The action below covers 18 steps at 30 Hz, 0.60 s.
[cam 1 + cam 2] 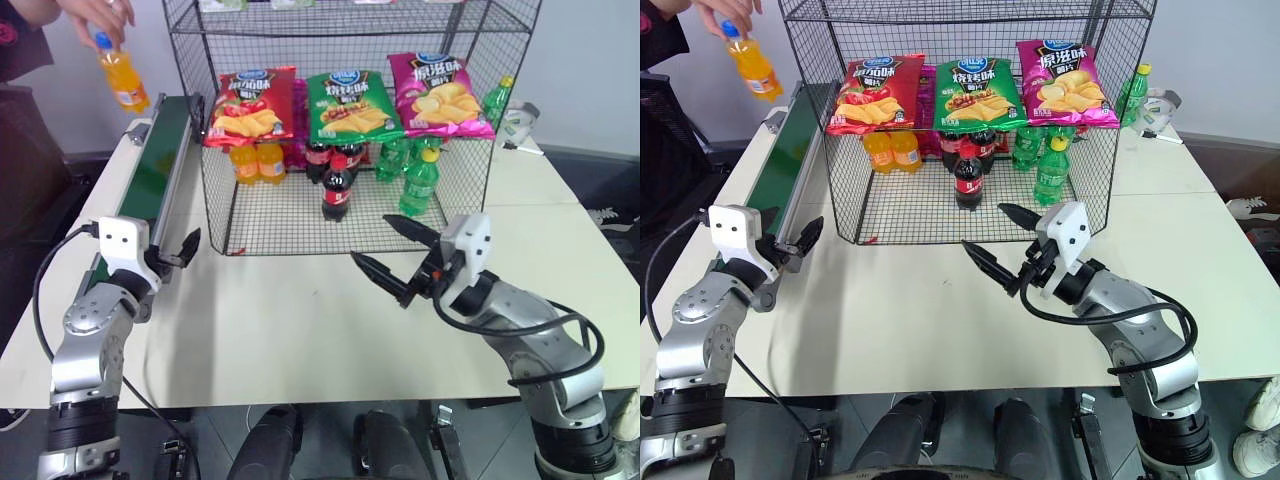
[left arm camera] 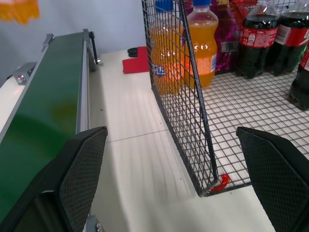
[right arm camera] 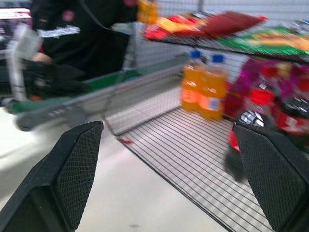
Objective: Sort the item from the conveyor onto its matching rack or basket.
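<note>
A person's hand holds the item, an orange soda bottle (image 1: 122, 78) with a blue cap, above the far end of the conveyor (image 1: 155, 160), a dark-green belt with silver rails along the table's left side. The black wire rack (image 1: 280, 222) stands at the middle back, with its front open. My left gripper (image 1: 182, 250) is open and empty at the conveyor's near end, between the belt and the rack's left corner. My right gripper (image 1: 372, 240) is open and empty over the table, just before the rack's front edge, and it points left.
Inside the rack stand orange soda bottles (image 1: 257, 160), cola bottles (image 1: 337, 185) and green bottles (image 1: 418, 180), with crisp bags (image 1: 345, 105) lying on the shelf above them. A person (image 1: 25, 100) stands at the far left. The white table (image 1: 300, 330) lies between my arms.
</note>
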Tool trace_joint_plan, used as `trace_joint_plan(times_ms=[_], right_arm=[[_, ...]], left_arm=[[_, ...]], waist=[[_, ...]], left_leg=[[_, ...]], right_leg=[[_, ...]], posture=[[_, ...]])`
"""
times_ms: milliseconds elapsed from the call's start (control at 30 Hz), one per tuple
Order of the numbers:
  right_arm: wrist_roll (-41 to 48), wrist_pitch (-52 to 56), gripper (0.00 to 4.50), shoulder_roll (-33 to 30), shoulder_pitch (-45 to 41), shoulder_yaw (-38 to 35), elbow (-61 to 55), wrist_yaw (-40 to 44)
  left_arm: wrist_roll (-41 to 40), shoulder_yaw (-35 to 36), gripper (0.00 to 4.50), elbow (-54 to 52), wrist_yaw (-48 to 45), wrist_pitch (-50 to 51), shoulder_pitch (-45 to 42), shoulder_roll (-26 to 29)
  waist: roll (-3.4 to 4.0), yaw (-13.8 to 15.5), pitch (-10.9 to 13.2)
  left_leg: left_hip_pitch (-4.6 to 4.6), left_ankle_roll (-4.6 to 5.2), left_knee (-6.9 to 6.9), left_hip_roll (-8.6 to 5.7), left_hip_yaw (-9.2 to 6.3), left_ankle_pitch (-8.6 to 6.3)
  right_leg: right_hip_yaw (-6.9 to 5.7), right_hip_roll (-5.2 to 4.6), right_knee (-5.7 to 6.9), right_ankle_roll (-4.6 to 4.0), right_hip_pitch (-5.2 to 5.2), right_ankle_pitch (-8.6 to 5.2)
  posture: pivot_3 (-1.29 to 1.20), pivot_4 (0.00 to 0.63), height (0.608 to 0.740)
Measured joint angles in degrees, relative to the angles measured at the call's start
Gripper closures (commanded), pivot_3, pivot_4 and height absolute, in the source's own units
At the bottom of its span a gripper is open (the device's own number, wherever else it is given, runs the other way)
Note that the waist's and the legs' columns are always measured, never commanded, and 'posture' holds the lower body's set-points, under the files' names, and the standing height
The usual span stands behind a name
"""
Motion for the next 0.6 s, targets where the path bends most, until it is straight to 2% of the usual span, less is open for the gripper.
trace_joint_plan(times_ms=[600], right_arm=[[0.8,-0.1,0.00,0.4,-0.7,1.1,-1.0,0.2]], left_arm=[[0.3,3.9,0.04,4.5,3.9,-3.6,-1.1,0.0]], waist=[[0.00,0.1,0.0]], left_leg=[[0.01,0.00,0.01,0.00,0.00,0.00]], right_leg=[[-0.01,0.00,-0.01,0.01,-0.13,0.01]], posture=[[0.00,0.150,0.740]])
